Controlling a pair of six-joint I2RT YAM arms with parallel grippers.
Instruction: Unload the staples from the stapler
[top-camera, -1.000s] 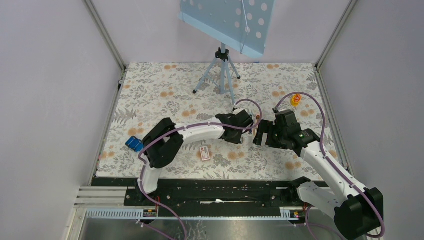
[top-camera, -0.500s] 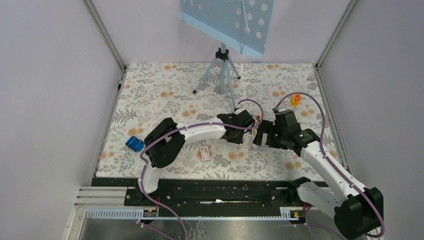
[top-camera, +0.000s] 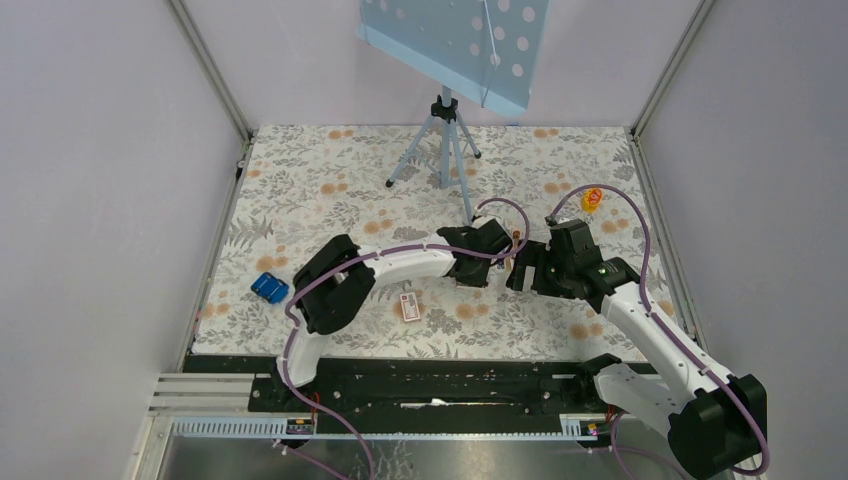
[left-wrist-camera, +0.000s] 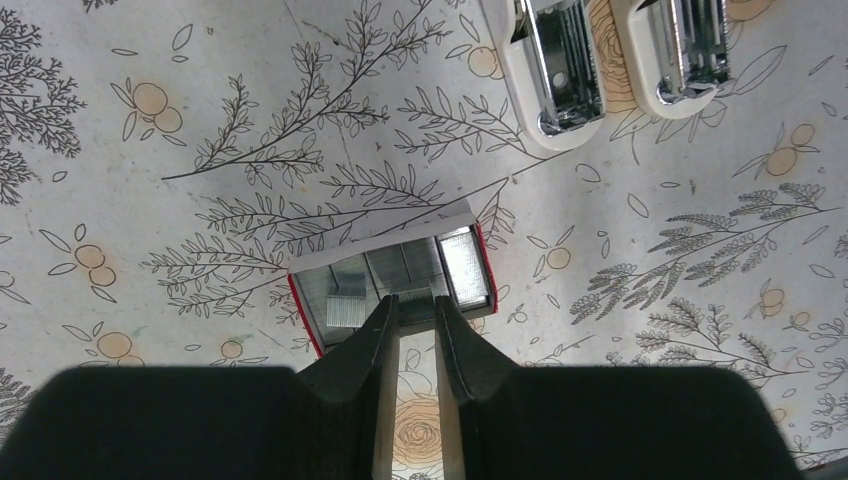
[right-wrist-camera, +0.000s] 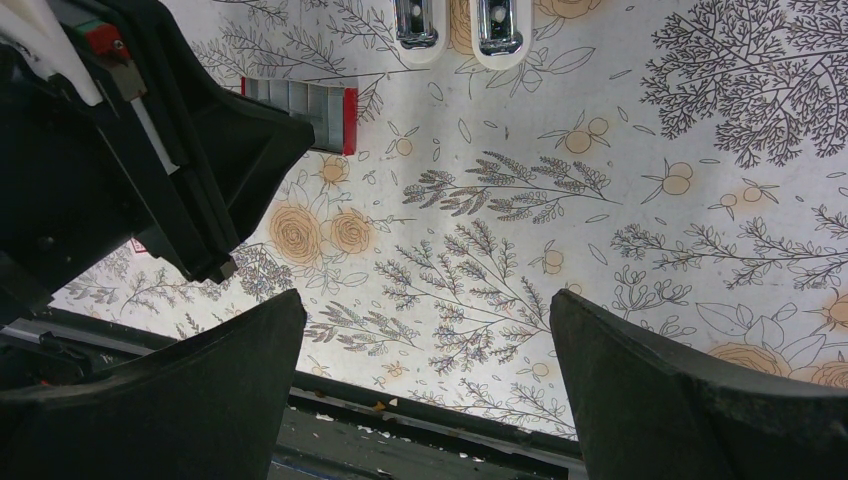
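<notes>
The left claw (left-wrist-camera: 415, 305) is seen with its fingers (left-wrist-camera: 372, 340) drawn nearly together, only a narrow slit being left between them. Its tips are set at the near edge of a small open red-and-white box (left-wrist-camera: 385, 238). Whether anything is pinched at the tips cannot be told, since a small grey patch there is not clearly made out. Silvery staples (left-wrist-camera: 465, 265) are seen lying in strips inside the box, just ahead of the tips and to either side of them. The stapler (left-wrist-camera: 555, 70) is found beyond the box from the left claw and off to one side. It is opened out flat on the floral worktop (left-wrist-camera: 150, 200), with both pale halves side by side and their shiny metal channels turned upward. Whether staples are held in those channels cannot be judged. The right claw (right-wrist-camera: 425, 310) is spread wide above the worktop, and only the printed cloth and the table's dark edge are seen between its fingers. The stapler (right-wrist-camera: 418, 25) lies well ahead of its tips, and the open box (right-wrist-camera: 300, 100) sits ahead and toward the left arm's side. From above, the two claws are seen close together and facing each other. To the left of the left claw, another red-and-white box (top-camera: 409, 307) and a blue box (top-camera: 268, 288) are seen.
</notes>
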